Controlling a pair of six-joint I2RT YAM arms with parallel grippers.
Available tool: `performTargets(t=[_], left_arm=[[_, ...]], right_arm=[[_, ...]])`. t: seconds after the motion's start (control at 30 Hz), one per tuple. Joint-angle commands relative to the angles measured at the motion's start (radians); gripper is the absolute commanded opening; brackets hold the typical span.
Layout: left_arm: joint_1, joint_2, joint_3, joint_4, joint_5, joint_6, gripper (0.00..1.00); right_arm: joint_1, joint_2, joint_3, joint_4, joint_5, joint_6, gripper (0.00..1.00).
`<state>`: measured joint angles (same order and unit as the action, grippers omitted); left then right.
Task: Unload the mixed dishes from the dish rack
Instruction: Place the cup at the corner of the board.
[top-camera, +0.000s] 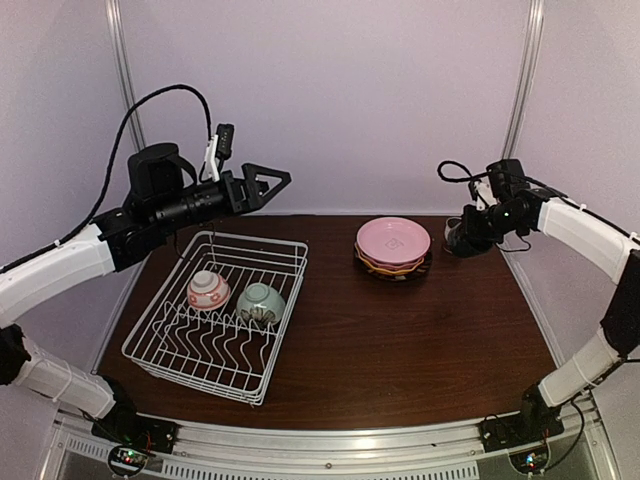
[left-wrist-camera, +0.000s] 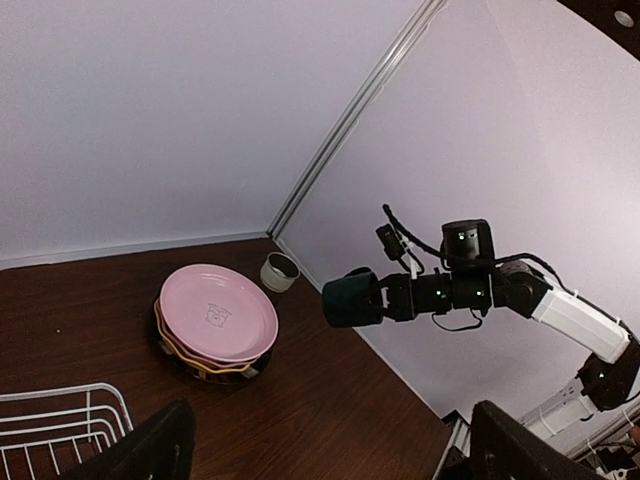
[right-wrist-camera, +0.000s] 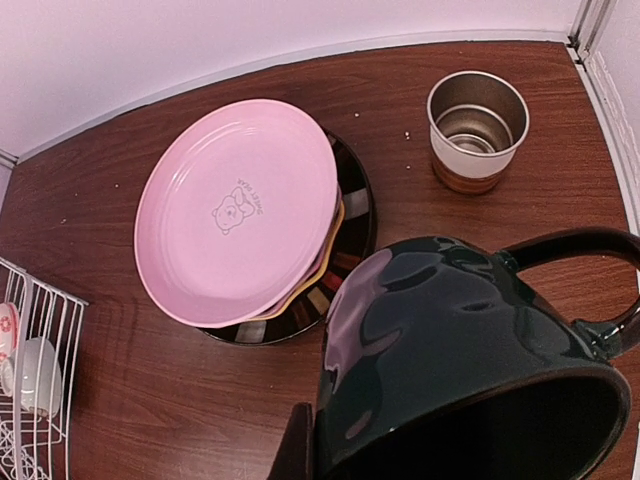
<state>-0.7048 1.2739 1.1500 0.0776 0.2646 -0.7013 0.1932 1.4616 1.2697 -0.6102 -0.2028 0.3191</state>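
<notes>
I judge that the dark green cup (right-wrist-camera: 450, 340), grasped by the clenched right pincer (top-camera: 468, 232) in the air over the far right of the desk (top-camera: 400, 340), may knock the beige-brown cup (right-wrist-camera: 477, 130) or the plate stack (right-wrist-camera: 235, 205) if it is lowered carelessly between them. It is glossy, with a loop handle, and hangs tilted. The left pincer (top-camera: 268, 184) is released, empty, above the dish rack (top-camera: 215, 348), where a white-red bowl (top-camera: 208, 290) and a pale green bowl (top-camera: 261, 302) lie.
</notes>
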Motion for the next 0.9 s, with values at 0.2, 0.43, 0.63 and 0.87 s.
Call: performTargets(t=[0.2, 0.43, 0.63, 0.87], left_arm=[[0.005, -0.016, -0.021, 0.014, -0.011, 0.0, 0.97], [0.005, -0.019, -0.028, 0.013, -0.015, -0.001, 0.98], [0.005, -0.024, -0.035, 0.01, -0.023, 0.0, 0.97], [0.005, -0.024, -0.033, -0.004, -0.029, 0.005, 0.97]], right_arm=[[-0.063, 0.119, 0.042, 0.056, 0.065, -0.056, 0.0], [-0.102, 0.202, 0.058, 0.075, 0.05, -0.052, 0.01], [-0.128, 0.268, 0.097, 0.076, 0.029, -0.051, 0.03], [-0.135, 0.349, 0.173, 0.05, 0.022, -0.05, 0.04]])
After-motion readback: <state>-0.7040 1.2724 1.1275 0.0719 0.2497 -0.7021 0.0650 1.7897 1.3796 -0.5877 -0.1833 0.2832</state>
